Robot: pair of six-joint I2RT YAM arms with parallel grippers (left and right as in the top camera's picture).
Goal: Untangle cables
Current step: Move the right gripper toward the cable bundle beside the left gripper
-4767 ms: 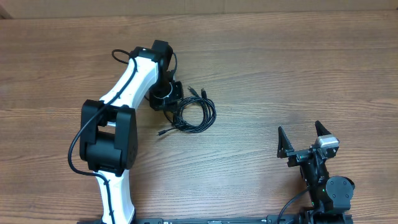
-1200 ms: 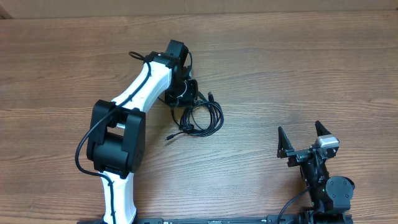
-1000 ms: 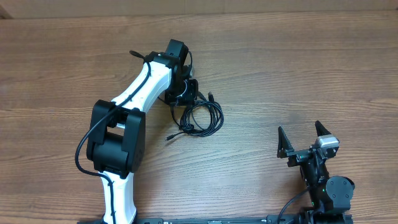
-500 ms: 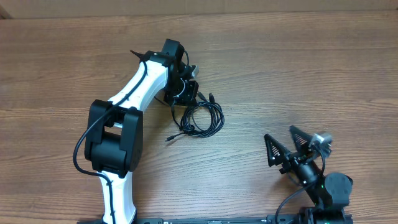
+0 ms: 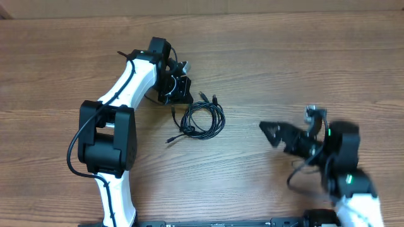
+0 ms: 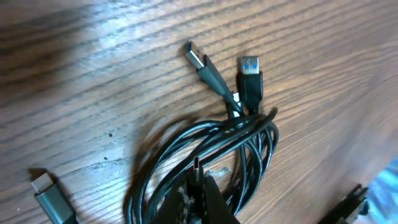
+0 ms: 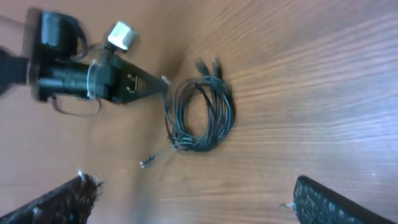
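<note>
The cables (image 5: 203, 120) lie as one loose coil of thin black cord on the wooden table (image 5: 284, 57). Two USB plugs (image 6: 250, 74) stick out at the coil's far side, and a loose plug end (image 5: 169, 139) trails at its near left. My left gripper (image 5: 187, 98) is at the coil's upper left. In the left wrist view the left gripper (image 6: 200, 183) is shut on nothing above the loops. My right gripper (image 5: 285, 126) stands open to the right of the coil, nothing between its fingers (image 7: 329, 202), and the coil (image 7: 200, 115) lies ahead of it.
Bare wood surrounds the coil. The left arm (image 5: 129, 82) reaches up the table's left side. A grey plug (image 6: 46, 190) lies at the lower left of the left wrist view. The table's far edge (image 5: 202, 14) runs along the top.
The right arm has swung up and left toward the coil, its gripper staying open. The left gripper has shifted slightly up and left, still shut. The coil has barely moved.
</note>
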